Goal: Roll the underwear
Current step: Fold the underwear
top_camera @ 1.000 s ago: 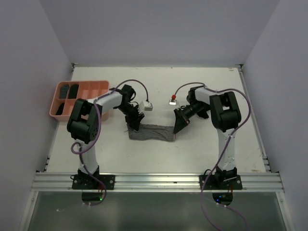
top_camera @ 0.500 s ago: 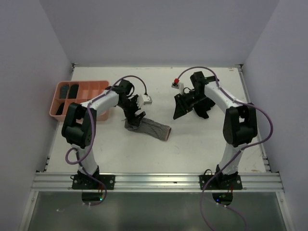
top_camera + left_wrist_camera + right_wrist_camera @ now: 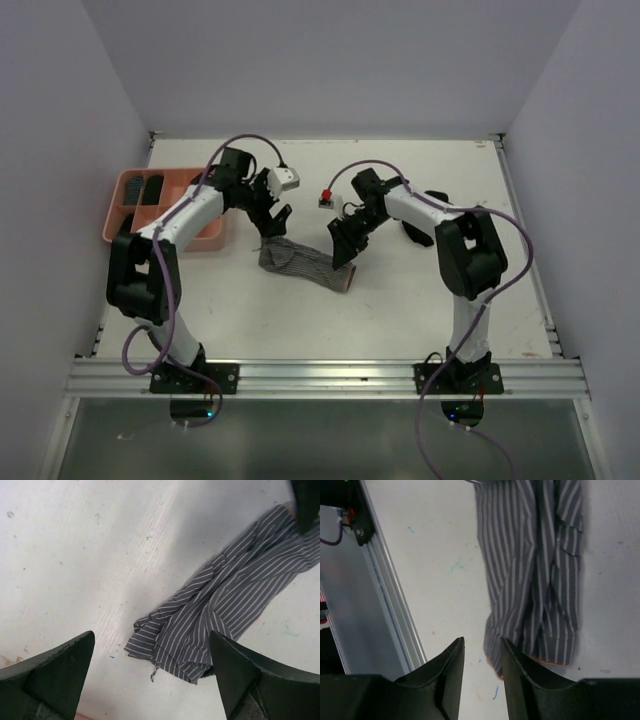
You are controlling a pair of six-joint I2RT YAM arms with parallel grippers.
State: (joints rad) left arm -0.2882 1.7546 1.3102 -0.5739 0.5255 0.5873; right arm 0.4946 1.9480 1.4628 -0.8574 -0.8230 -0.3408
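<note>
At far left, the salmon tray (image 3: pixel 185 173) sits toward nine o'clock on the desk (image 3: pixel 400 290), well apart from the work. Next comes the left hand (image 3: pixel 272 218), its jaws spread as wide as they go and holding nothing; from it the bunched left end of the striped underwear (image 3: pixel 305 268) lies toward six o'clock, close below. The garment is a long, loosely folded strip flat on the desk. Its long axis runs roughly nine to three o'clock in the top view, with the right end dipping toward four. At that right end is the pinkish edge (image 3: pixel 547 662), and the right hand (image 3: pixel 345 245) hangs directly over it. Its jaws are set to a narrow gap, with bare desk and a bit of the cloth's edge showing between them. Whether a fingertip touches the cloth I cannot tell. The right hand looks the nearer, so a roll would likely start at this end and travel leftward along the strip.
</note>
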